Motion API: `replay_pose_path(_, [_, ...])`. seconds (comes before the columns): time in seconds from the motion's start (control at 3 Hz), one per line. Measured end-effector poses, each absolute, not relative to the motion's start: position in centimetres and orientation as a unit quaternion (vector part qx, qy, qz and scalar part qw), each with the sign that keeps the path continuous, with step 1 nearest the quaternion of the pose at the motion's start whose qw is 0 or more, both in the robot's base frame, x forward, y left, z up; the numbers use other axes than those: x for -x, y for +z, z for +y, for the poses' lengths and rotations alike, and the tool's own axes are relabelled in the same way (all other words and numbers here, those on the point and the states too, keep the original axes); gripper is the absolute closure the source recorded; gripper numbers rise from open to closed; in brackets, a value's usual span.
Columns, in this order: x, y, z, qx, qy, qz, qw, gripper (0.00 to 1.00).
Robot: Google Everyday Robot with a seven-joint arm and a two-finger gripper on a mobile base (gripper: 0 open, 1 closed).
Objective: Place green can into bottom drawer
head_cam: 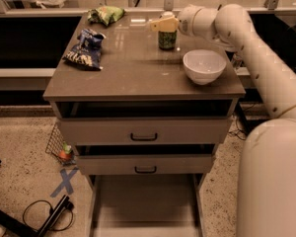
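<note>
The green can (166, 39) stands upright at the back of the cabinet top (128, 68), just behind and left of the white bowl (203, 66). My gripper (164, 24) reaches in from the right at the can's upper part and sits across its front, just below the rim. The can still rests on the cabinet top. The bottom drawer (145, 201) is pulled out towards the camera, and its flat floor holds nothing.
A blue snack bag (86, 48) lies at the left of the cabinet top and a green snack bag (106, 15) at the back left. The two upper drawers (144, 132) stand slightly ajar. A wire basket (59, 147) and cables (44, 216) lie on the floor at the left.
</note>
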State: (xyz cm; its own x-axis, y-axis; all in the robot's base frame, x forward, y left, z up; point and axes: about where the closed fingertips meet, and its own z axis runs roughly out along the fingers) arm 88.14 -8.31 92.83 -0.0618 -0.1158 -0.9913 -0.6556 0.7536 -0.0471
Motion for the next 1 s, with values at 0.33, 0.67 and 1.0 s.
replay_pose_path(0.33, [-89.5, 90.9, -7.0, 0.262, 0.234, 0.702, 0.619, 0.18])
replay_pose_path(0.67, [-90.3, 89.6, -6.1, 0.253, 0.242, 0.708, 0.613, 0.49])
replay_pose_path(1.0, [-90.3, 89.6, -5.9, 0.255, 0.243, 0.708, 0.612, 0.72])
